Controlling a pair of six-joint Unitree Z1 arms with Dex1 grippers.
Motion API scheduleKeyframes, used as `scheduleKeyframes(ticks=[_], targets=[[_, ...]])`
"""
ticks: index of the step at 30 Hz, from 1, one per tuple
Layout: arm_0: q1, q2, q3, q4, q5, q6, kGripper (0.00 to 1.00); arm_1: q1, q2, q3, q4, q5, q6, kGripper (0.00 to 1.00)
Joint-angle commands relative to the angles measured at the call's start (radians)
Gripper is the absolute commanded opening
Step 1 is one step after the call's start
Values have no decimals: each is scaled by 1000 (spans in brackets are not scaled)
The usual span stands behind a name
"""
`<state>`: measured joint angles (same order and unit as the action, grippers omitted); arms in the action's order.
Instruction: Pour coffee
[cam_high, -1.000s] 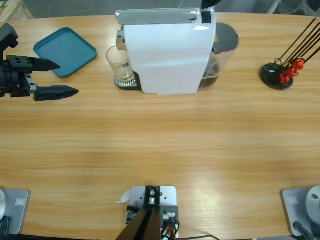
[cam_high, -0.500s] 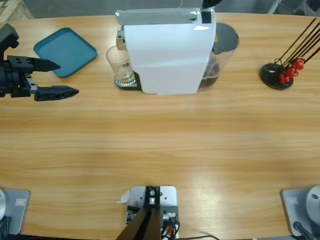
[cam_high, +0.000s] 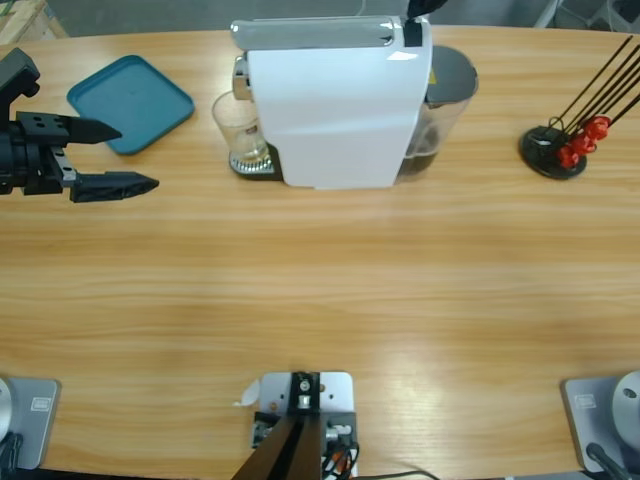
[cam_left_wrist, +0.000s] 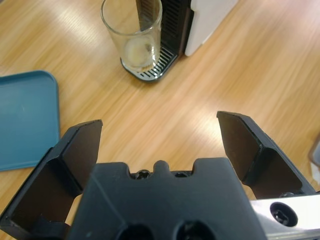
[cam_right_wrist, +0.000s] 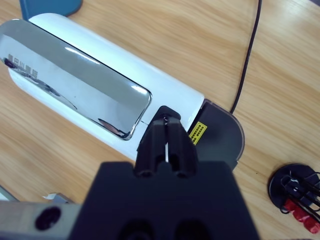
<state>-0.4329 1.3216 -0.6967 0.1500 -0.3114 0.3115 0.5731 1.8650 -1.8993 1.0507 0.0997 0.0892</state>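
A white coffee machine (cam_high: 335, 110) stands at the back middle of the table. A clear glass (cam_high: 240, 125) stands upright on its drip tray, under the spout. In the left wrist view the glass (cam_left_wrist: 132, 35) has only a pale bottom, and no coffee is in view. My left gripper (cam_high: 135, 156) hovers open near the table's left edge and points at the glass; nothing is between its jaws (cam_left_wrist: 159, 122). My right gripper (cam_right_wrist: 166, 119) is shut, directly above the machine's top (cam_right_wrist: 100, 95), at the rear end of its silver lid. Only its black tip (cam_high: 420, 6) shows in the high view.
A teal tray (cam_high: 130, 100) lies at the back left, beside my left gripper. A black capsule stand (cam_high: 555, 150) with red capsules and thin rods sits at the far right. The machine's dark water tank (cam_high: 445, 100) is on its right side. A black cable (cam_right_wrist: 247, 55) runs behind the machine.
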Motion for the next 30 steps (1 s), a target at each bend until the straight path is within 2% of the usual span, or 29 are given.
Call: scheduleKeyframes(ticks=[1, 15, 18, 19, 20, 21, 26, 30], targets=[[8, 48, 14, -22, -21, 8, 1000, -13, 60, 22, -6, -2, -10, 0], [8, 47, 14, -23, -21, 8, 1000, -19, 72, 78, -3, 6, 15, 0], [8, 45, 14, -23, -21, 8, 1000, -15, 36, 43, -3, -22, -25, 0], [8, 45, 14, -23, -21, 8, 1000, -11, 16, 14, -1, -22, -52, 299], [8, 46, 14, -23, -21, 8, 1000, -6, -9, -19, 0, -25, -83, 850], [8, 47, 14, -23, -21, 8, 1000, 1, -33, -53, 2, -29, -115, 994], [8, 47, 13, -23, -23, 8, 1000, 28, -161, -88, -1, -29, -146, 1000], [7, 68, 6, -26, -41, 9, 1000, 39, -276, 84, -33, 20, -146, 1000]])
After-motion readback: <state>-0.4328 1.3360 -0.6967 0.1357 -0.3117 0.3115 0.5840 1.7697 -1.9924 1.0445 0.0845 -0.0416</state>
